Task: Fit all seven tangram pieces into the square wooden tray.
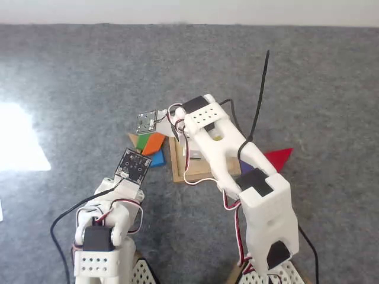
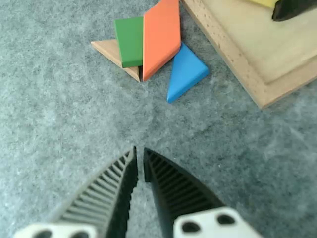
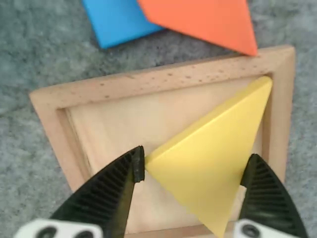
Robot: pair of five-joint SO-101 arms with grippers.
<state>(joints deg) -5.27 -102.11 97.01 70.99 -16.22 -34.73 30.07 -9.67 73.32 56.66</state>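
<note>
The square wooden tray (image 3: 163, 79) lies on the grey mat, and a yellow triangle (image 3: 213, 158) rests inside it with one corner in the tray's corner. My right gripper (image 3: 193, 166) straddles this triangle, a fingertip against each side. Just outside the tray lie an orange parallelogram (image 2: 161, 32), a green piece (image 2: 129, 39), a tan triangle (image 2: 110, 49) partly under them, and a blue triangle (image 2: 185, 72). My left gripper (image 2: 139, 158) hovers shut and empty over bare mat, short of the blue triangle. A red triangle (image 1: 278, 157) lies on the tray's other side.
The right arm (image 1: 225, 148) hangs over most of the tray (image 1: 177, 171) in the high view. The left arm (image 1: 131, 165) stands beside the loose pieces. A dark purple piece (image 1: 246, 168) peeks out beside the red one. Open grey mat surrounds everything.
</note>
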